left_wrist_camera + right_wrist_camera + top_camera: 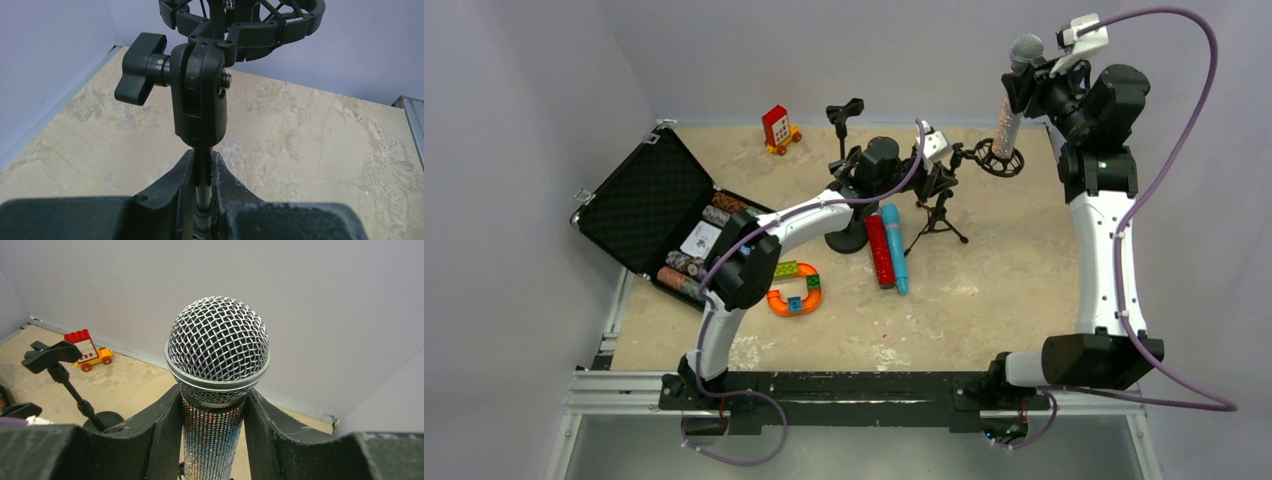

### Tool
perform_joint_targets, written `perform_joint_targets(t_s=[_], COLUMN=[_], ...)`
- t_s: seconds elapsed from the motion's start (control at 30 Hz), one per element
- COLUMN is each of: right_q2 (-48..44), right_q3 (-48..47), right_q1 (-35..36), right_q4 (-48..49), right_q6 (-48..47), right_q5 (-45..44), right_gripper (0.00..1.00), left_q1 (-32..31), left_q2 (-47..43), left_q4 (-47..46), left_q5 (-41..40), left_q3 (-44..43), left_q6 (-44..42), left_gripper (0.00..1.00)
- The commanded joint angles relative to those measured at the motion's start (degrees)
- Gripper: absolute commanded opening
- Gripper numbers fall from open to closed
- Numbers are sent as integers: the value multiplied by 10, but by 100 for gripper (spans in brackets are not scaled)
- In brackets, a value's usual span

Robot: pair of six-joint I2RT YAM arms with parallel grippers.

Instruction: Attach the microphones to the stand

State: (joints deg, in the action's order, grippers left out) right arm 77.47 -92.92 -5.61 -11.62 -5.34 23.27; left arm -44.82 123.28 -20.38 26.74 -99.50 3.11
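Right gripper (212,392): closed on the silver mic (217,340), my fingers (162,430) pressing the glitter barrel from both sides just under the mesh head. The mic stands upright, head above my fingers and tail hanging free below them. From the top view the tail sits at the ring (999,160) of the stand, directly beneath this hand. I cannot tell whether it has entered.

Left gripper (202,157): closed on the thin pole of the stand (199,100), just under its swivel joint, with the ring overhead.

Handling, as I judge it: the mic is rigid and head-heavy, and the glitter skin looks grippy enough. A hold high on the barrel keeps it plumb and leaves the tail clear for seating.

Red mic (880,250) and blue mic (894,248): lying side by side on the table (1004,290), on the near side of my left gripper, not yet mounted.
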Motion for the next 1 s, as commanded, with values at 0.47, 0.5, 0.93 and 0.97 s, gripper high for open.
perform_joint_targets(t_s=[0.47, 0.5, 0.93, 0.97], right_q2=[-51, -62, -47, -42], right_q3=[176, 195, 239, 237], right_q1=[-57, -57, -51, -42], right_q4=[-26, -7, 12, 5], right_q6=[258, 262, 268, 254], right_q5=[-50, -49, -1, -11], right_gripper=[0, 0, 0, 0], left_q1=[0, 0, 0, 0], left_q2=[-25, -27, -32, -33], left_q4=[31, 30, 26, 27], left_q5=[11, 11, 13, 13], left_q3=[64, 68, 87, 88], left_q6=[-11, -12, -14, -15], left_gripper=[0, 0, 0, 0])
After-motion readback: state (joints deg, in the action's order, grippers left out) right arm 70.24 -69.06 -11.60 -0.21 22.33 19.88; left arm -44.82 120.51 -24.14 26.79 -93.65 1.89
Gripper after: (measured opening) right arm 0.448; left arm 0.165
